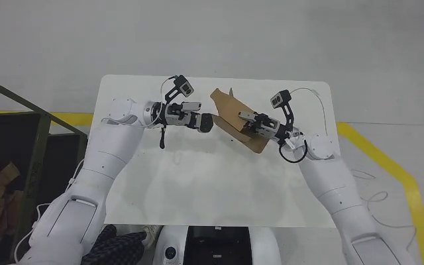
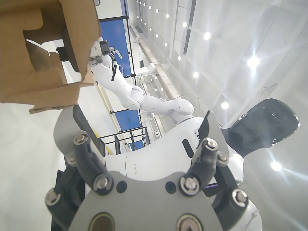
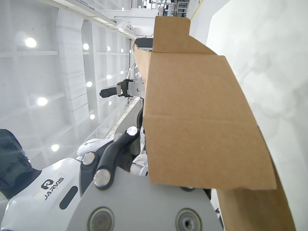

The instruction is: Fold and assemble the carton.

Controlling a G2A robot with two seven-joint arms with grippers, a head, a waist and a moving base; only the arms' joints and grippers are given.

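- While the brown cardboard carton (image 1: 232,114) lay partly unfolded over the far middle of the white counter (image 1: 165,179), an arm flanked it on each side; whether it touched the counter could not be told.
- The right gripper (image 1: 248,120) was against the carton's right end. In its wrist view a cardboard panel crossed over it. One dark finger (image 3: 12,150) showed beside the cardboard and the other was hidden behind the panel, with the fingers pinched shut on the cardboard.
- The left gripper (image 1: 207,122) hung just beside the carton's left edge, its fingers (image 2: 264,126) wide apart with nothing between them.
- In the left wrist view the carton's flaps stood open, showing its hollow inside.
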